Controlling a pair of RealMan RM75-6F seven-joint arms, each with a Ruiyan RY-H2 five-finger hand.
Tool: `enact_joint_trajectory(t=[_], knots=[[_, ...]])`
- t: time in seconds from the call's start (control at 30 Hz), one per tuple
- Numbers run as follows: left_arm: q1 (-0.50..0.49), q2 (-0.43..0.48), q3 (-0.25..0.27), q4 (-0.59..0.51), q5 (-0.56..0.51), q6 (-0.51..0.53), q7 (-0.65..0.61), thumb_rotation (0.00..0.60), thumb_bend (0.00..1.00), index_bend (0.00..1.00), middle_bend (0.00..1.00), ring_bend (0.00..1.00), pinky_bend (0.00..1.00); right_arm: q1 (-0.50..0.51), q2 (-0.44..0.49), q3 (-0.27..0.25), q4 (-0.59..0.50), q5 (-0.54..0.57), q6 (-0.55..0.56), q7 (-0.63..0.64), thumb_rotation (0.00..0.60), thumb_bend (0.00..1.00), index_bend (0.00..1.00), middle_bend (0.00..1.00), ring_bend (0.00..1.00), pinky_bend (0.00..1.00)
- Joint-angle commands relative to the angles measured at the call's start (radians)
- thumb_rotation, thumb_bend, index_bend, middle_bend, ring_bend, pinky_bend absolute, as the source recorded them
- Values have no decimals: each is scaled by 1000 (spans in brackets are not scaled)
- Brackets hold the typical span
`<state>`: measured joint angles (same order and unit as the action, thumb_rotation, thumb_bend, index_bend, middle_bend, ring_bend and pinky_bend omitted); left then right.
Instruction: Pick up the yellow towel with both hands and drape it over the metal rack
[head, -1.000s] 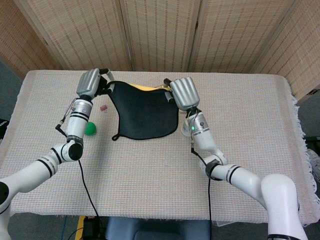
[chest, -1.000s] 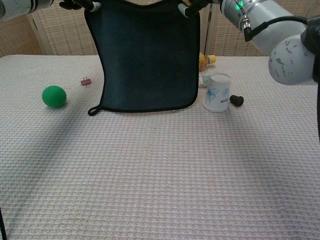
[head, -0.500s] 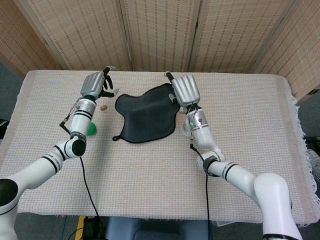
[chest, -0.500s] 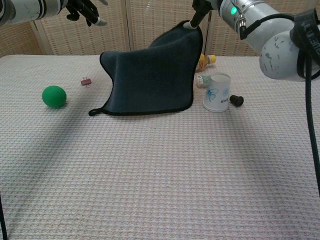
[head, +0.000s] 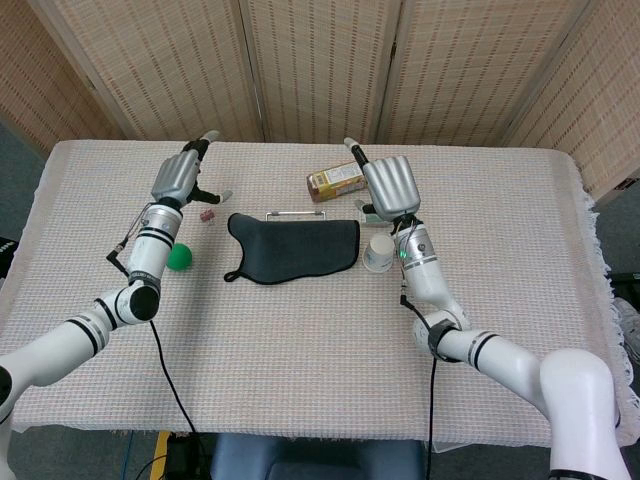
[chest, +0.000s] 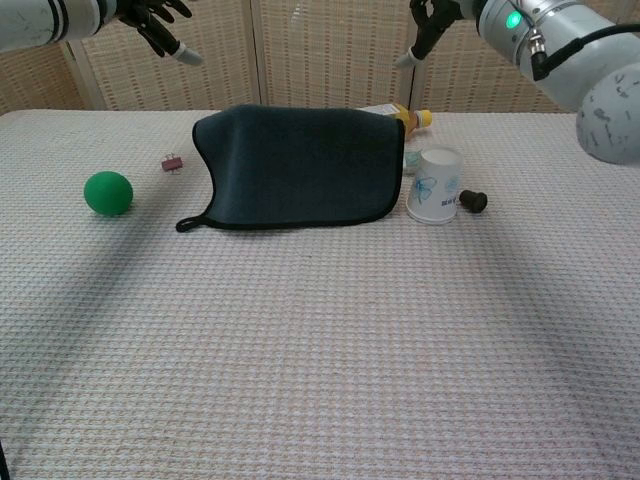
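Towel (chest: 298, 165) now hangs over the metal rack (head: 295, 214), both hands off it. A sec ago both hands held it up by its top corners; then the left let go first, and now the right has too. Cloth shows its dark side; the yellow face isn't visible now. In head view only a thin bit of the rack's rear base bar peeks out behind the towel, so I can't tell how evenly it sits, but in chest view it drapes like a tent, loop corner touching the table (chest: 320, 360) at lower left.

Left hand (head: 182, 176) is raised near the far-left of the towel, fingers spread, holding nothing. Right hand (head: 392, 186) is up beside the paper cup (chest: 434, 185), fingers apart, empty too.

Judgement: drape looks done; what's left is prob just pulling the arms back w/o snagging the cloth.

Nearby: green ball (chest: 108, 192), small pink clip (chest: 172, 162), bottle (head: 335, 182) lying behind the rack, small dark cap (chest: 473, 201) just right of the cup.
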<state>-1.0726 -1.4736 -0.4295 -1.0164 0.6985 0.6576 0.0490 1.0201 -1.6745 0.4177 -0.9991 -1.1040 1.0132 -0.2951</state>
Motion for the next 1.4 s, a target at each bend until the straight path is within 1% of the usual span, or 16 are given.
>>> enact_joint_trajectory(t=[0.03,0.07,0.1,0.17,0.27,0.33,0.43,0.5,0.57,0.67,0.83,0.93,1.07,1.17,1.3,1.4], knots=[[64,49,32,-92,35,86,14,600,246,15,128,112,360,-75,85,-37,-133,-5,14,17,600,244,121,704,828,983],[79,61,39,-115,41,104,18,600,246,17,128,113,360,-90,106,-46,-166,-4,9,23,600,289,131,671,799,961],[94,72,44,-141,46,122,20,600,246,20,128,113,360,-105,129,-55,-199,-5,5,25,600,312,143,638,768,937],[131,103,55,-204,54,162,22,600,246,27,128,113,360,-138,185,-80,-274,-15,3,24,600,326,175,555,678,861],[187,149,76,-295,75,222,27,600,246,43,128,113,355,-183,267,-116,-377,-41,1,35,600,333,199,466,562,738],[229,183,92,-359,97,268,30,600,246,58,128,113,352,-217,322,-139,-443,-64,5,61,600,339,200,437,498,661],[287,226,122,-437,130,334,42,600,246,83,128,113,346,-259,392,-172,-515,-108,9,109,600,346,200,407,418,589],[334,247,151,-485,163,403,64,600,246,92,129,113,338,-291,442,-200,-556,-142,9,153,600,350,187,346,363,531],[381,266,184,-529,199,464,84,600,246,98,128,114,335,-323,483,-227,-588,-172,18,191,600,354,133,266,299,460],[452,290,227,-584,261,554,93,600,246,115,128,113,330,-376,527,-266,-619,-227,56,240,600,360,91,202,241,399],[579,320,303,-655,379,709,94,600,246,145,129,114,328,-482,566,-338,-628,-334,177,301,600,362,83,189,218,363],[644,332,345,-686,432,782,108,600,246,160,130,113,328,-544,567,-374,-616,-373,248,316,600,362,83,189,216,357],[741,314,403,-703,510,891,119,600,246,179,133,113,327,-644,544,-405,-594,-376,356,321,600,362,83,195,216,357],[802,297,435,-699,551,953,133,600,246,196,137,114,327,-707,533,-418,-594,-371,419,354,600,362,83,202,216,357],[872,272,465,-702,608,1026,136,600,246,201,141,114,327,-771,534,-435,-586,-368,469,389,600,362,83,202,216,357],[912,251,482,-696,655,1067,140,600,246,201,147,114,327,-799,551,-453,-587,-360,455,427,600,361,83,202,215,357]])
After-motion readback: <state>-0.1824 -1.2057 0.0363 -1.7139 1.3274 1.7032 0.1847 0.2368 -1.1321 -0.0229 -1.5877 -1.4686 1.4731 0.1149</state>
